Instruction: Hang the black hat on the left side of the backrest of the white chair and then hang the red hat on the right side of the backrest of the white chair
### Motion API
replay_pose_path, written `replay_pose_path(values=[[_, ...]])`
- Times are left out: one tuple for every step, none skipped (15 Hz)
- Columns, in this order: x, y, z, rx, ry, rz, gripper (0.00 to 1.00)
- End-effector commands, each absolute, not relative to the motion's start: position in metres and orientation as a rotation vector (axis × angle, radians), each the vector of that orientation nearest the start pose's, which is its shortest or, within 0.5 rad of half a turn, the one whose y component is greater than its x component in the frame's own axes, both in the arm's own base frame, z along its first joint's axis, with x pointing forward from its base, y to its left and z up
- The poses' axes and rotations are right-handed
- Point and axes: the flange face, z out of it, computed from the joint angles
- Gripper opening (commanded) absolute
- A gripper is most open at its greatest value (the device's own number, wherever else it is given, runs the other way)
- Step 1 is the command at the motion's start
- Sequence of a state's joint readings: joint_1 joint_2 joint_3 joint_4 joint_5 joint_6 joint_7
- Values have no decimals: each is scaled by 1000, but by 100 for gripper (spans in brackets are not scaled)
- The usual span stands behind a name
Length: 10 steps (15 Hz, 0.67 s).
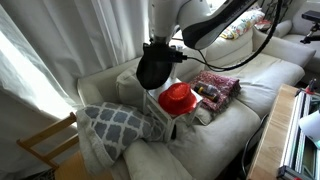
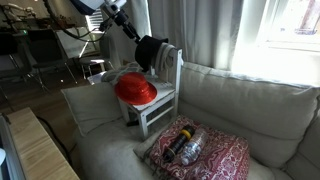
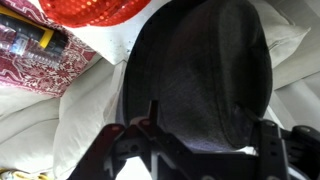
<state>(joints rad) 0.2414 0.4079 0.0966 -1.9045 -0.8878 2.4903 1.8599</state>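
The black hat sits against the left top corner of the white chair's backrest and hides that post. In an exterior view the hat hangs right below my gripper. In the wrist view the black hat fills the centre and right of the frame. My gripper has its fingers wide apart, one on each side of the hat's lower edge, so it looks open. The red hat lies on the chair seat. It also shows in both other views.
The chair stands on a pale sofa. A red patterned cloth with a bottle on it lies on the cushion beside the chair. A grey patterned pillow and a wooden chair are on the other side.
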Motion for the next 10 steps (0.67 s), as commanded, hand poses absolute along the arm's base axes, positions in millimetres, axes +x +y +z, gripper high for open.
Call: replay_pose_path(values=[[591,191,320,-2893,1305,-807,100],[586,183,324,-2905,1283,-770,100],[581,175,327,-2921,1257,-743,100],[577,166,329,-2934,1235,-741,100],[572,157,331,-2952,1205,-721,100],[567,149,332,-2973,1177,-697,100],[562,141,332,-2986,1146,-668,100],[554,132,329,-3007,1110,-644,100],[550,125,326,-3022,1095,-630,100],[571,140,329,-3011,1144,-676,100]])
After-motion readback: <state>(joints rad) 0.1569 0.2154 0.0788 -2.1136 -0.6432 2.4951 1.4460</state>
